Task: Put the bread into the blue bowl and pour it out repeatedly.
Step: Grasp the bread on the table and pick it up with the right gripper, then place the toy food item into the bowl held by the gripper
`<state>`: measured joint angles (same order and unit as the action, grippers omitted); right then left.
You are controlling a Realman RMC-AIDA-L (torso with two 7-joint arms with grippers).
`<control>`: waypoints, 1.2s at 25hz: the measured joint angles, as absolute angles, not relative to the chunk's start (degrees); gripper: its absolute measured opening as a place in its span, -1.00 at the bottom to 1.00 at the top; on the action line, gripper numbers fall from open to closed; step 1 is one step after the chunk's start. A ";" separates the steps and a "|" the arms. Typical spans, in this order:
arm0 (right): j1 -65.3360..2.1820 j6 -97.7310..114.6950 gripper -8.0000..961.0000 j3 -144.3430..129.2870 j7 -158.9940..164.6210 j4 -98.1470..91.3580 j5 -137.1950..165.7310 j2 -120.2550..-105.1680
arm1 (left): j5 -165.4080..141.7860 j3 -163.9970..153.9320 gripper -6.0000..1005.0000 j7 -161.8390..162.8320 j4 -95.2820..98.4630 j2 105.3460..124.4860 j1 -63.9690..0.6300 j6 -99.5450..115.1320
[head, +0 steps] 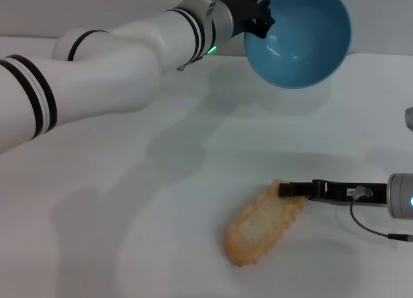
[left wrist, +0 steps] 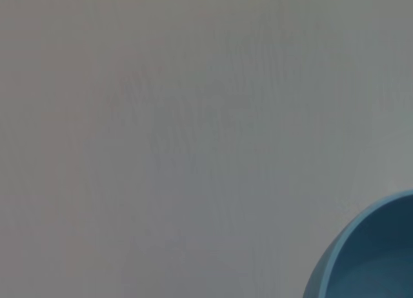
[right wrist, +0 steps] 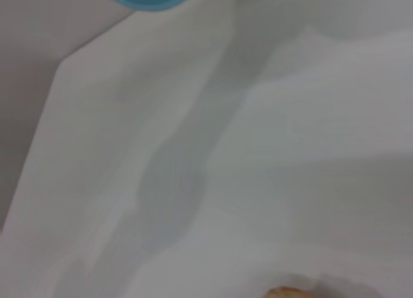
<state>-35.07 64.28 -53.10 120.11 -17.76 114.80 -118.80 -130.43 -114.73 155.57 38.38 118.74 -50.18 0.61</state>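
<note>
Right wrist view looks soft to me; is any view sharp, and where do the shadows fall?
Head view: sharp, soft grey arm shadows on the white table, a small glare spot inside the blue bowl. Right wrist view: blurred, broad shadow band, only an edge of the bread. Left wrist view: featureless, bowl rim fairly sharp.

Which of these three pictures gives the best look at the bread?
The head view: the bread lies whole on the white table, tan side up, with the right gripper at its far end. The right wrist view catches only a sliver at its edge. The left wrist view shows none.
</note>
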 joint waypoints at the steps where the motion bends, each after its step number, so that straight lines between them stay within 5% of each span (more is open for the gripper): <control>1: -34.87 64.98 0.04 -53.11 118.85 -18.01 113.48 -118.80 | -130.43 -114.67 -0.99 155.57 38.28 118.74 -50.18 0.61; 10: -30.28 76.11 -0.11 -50.08 114.79 -34.33 106.46 -117.51 | -130.65 -110.39 -0.99 155.10 37.89 118.27 -51.28 7.79; 15: -29.61 83.88 -0.39 -42.11 115.07 -42.86 107.15 -116.28 | -130.99 -105.85 -0.99 154.41 34.96 117.92 -54.40 17.93; 30: -29.27 85.94 -0.68 -33.70 115.21 -45.08 107.73 -116.25 | -130.63 -106.69 -0.99 153.69 38.00 118.94 -58.14 36.03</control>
<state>-29.27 85.94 -33.70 115.21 -45.08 107.73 -116.25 -130.63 -106.69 153.69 38.00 118.94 -58.14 36.03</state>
